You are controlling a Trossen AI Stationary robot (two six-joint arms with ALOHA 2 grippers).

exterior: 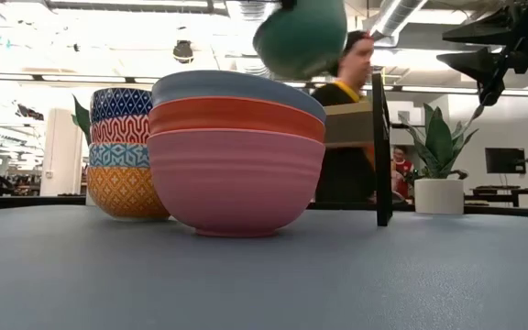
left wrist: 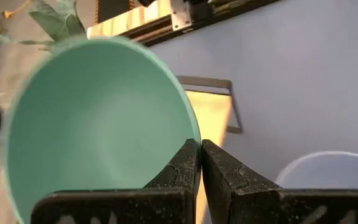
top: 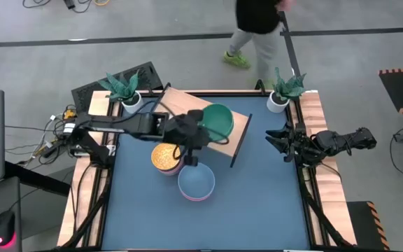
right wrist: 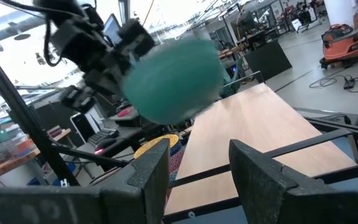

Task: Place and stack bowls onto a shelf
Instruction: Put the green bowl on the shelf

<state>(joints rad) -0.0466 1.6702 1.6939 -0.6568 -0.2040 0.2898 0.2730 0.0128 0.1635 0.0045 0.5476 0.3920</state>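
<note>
your left gripper (left wrist: 199,163) is pinched tight on the rim of the green bowl (top: 218,120), carrying it tilted in the air over the shelf (top: 240,127) — the bowl hangs by that one edge. the shelf board under it looks bare. judged risks: a rim-only hold may let the bowl swing or slip if you move sharply, and releasing while it is tilted could send it rolling off the board's edge; level it and lower it close first. near the shelf stand the stack of plain bowls (exterior: 236,151) with the blue-grey one on top, and just beside it the stack of patterned bowls (exterior: 121,152) — a low sweep of the left arm could knock either. your right gripper (right wrist: 199,167) waits at the table's right edge, fingers apart, holding nothing, facing the shelf. a person (top: 254,28) stands beyond the table.
</note>
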